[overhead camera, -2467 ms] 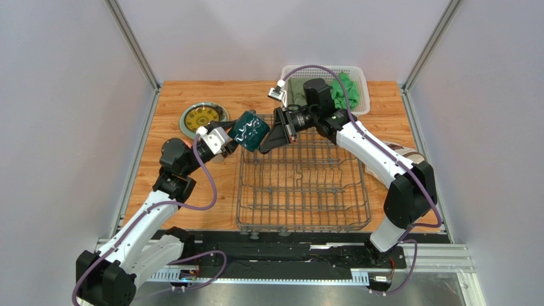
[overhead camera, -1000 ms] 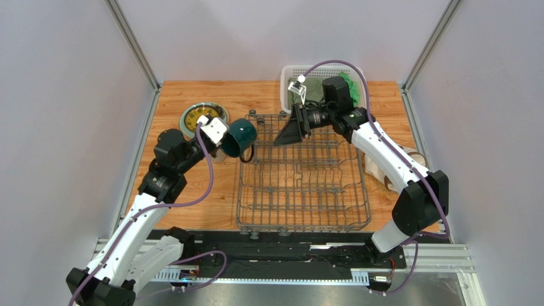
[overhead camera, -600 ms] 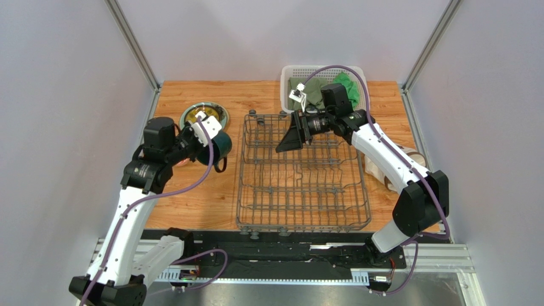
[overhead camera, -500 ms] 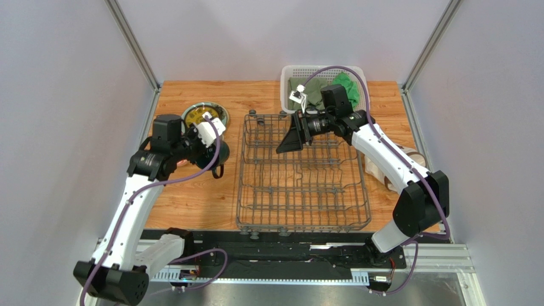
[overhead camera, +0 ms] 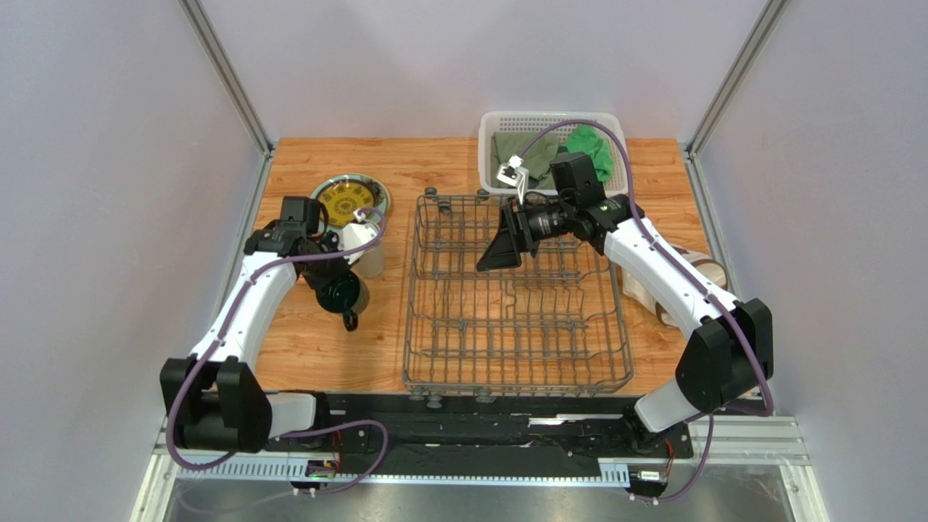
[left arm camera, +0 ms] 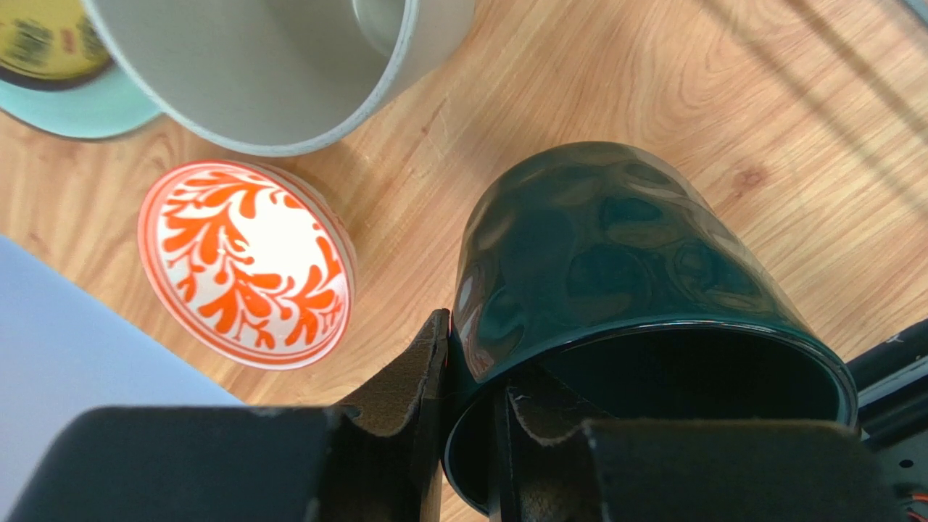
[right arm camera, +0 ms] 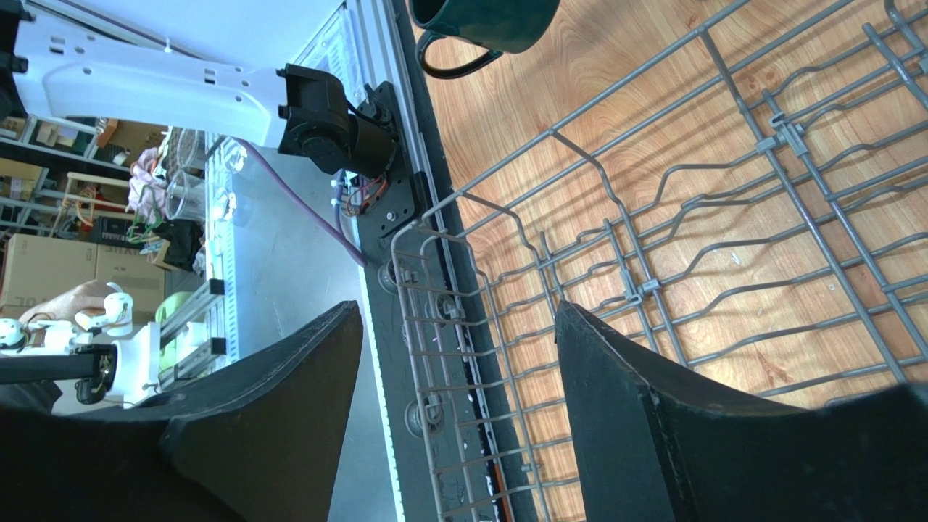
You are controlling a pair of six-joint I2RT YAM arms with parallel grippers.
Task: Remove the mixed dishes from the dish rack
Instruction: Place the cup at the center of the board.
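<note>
The left arm lies low and folded along the left side of the tabletop [overhead camera: 294,353], its forearm reaching toward the far edge and its wrist bent back toward the rack. The left gripper [overhead camera: 329,272] is nearly closed, pinching the wall of the dark teal mug [left arm camera: 621,250] at the rim. One finger [left arm camera: 405,378] presses outside and the other sits inside the mouth. The mug is tipped, base toward the wood, between the tabletop's left edge and the dish rack [overhead camera: 512,326]. Whether its base touches the wood cannot be told.

Just beside it are the small red-and-white patterned bowl [left arm camera: 248,264] and the tall beige cup [left arm camera: 272,76]. The yellow-and-green plate [overhead camera: 346,201] sits behind them, cut off in the left wrist view.

The right arm rises from its base and arches over the right edge toward the far left corner of the rack. The right gripper [overhead camera: 492,252] hangs above the wires with its jaws wide apart, holding nothing.

At the far edge, a white mesh basket [overhead camera: 550,117] holds green cloths [overhead camera: 590,141]. The right forearm hides most of a pale dish [overhead camera: 700,268] at the right edge.
</note>
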